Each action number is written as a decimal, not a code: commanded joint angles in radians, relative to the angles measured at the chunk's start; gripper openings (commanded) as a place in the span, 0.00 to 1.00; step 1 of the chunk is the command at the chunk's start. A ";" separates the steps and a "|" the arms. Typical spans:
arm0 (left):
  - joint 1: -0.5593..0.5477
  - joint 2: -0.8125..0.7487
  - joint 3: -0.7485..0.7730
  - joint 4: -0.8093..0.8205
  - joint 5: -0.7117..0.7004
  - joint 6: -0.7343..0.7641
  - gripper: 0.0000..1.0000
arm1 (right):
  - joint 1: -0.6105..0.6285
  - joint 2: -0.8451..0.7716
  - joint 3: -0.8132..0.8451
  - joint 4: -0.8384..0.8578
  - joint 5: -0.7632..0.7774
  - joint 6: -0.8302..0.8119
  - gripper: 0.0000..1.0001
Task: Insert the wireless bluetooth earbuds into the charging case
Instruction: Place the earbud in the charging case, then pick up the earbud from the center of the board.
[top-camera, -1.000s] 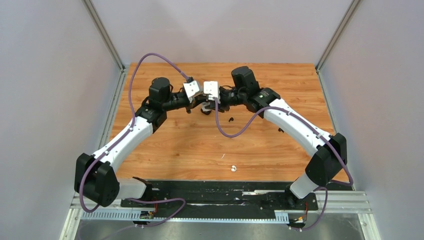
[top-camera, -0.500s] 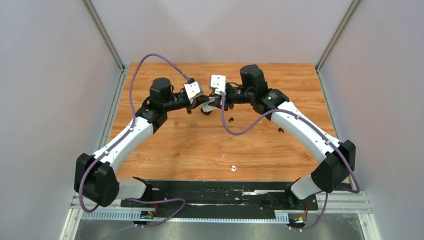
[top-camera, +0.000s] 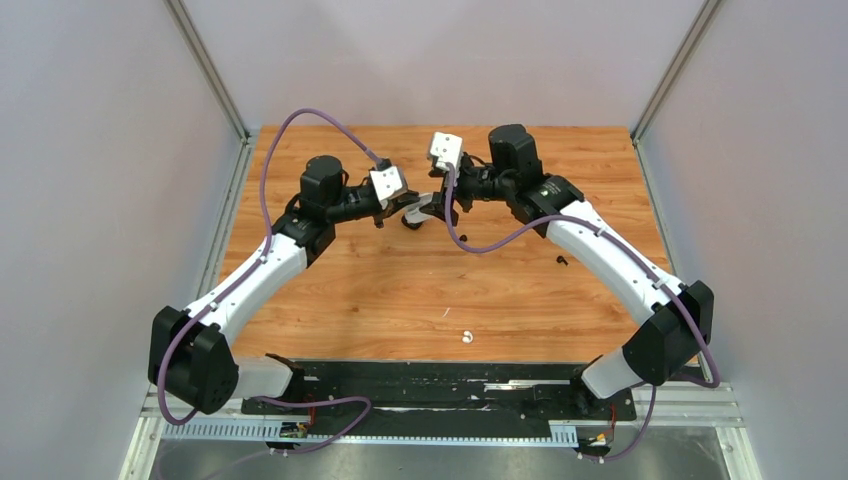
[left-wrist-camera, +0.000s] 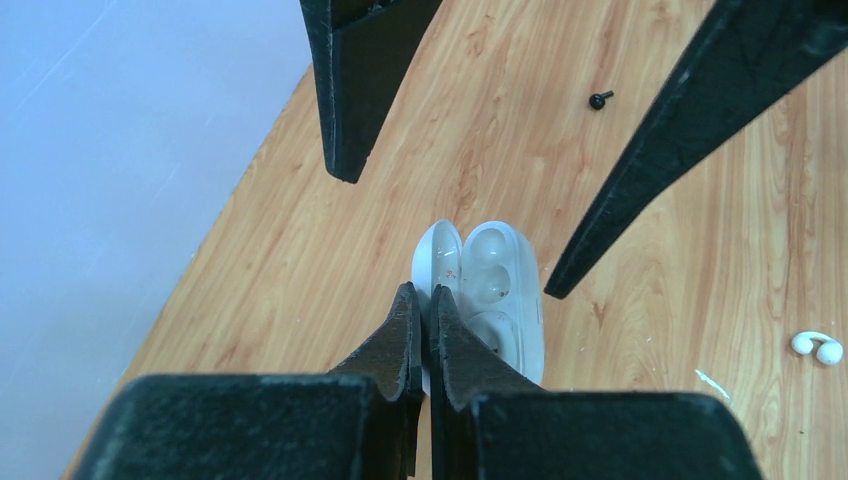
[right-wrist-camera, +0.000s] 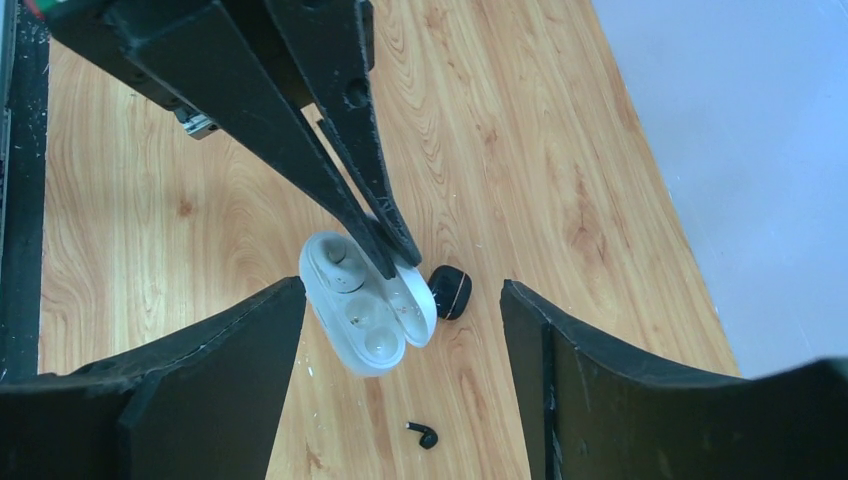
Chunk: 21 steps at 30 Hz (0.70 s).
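Left wrist view: the left gripper (left-wrist-camera: 421, 295) has its fingers pressed together, tips against the open white case (left-wrist-camera: 495, 290) where the raised lid meets the body; whether they pinch the lid cannot be told. One of the case's two wells holds a white bud; the other shows only a glossy white hollow. The right gripper (left-wrist-camera: 450, 232) hangs over the case with its fingers wide apart, one at 11 o'clock and one at 2 o'clock of it. A black bud (left-wrist-camera: 600, 99) lies on the table (left-wrist-camera: 300, 250) at 1 o'clock, and a white bud (left-wrist-camera: 818, 347) at 3 o'clock, both well apart from the case. Right wrist view: the white case sits between the spread right fingers. A closed black case (right-wrist-camera: 450, 292) rests just beside it at 3 o'clock, and a black bud (right-wrist-camera: 425, 436) lies at 6 o'clock. Top view: both arms meet at 12 o'clock of the wooden table. The white bud lies at 6 o'clock near the front edge. Grey walls (top-camera: 100, 150) enclose three sides.
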 joint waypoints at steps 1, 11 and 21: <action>-0.011 -0.033 0.025 0.021 0.002 0.043 0.00 | -0.010 0.014 0.004 0.038 -0.008 0.066 0.75; -0.026 -0.050 0.011 0.019 -0.004 0.065 0.00 | -0.010 0.045 0.003 0.034 -0.064 0.066 0.81; -0.038 -0.066 -0.004 0.019 -0.002 0.097 0.00 | -0.011 0.086 0.039 0.050 -0.026 0.108 0.78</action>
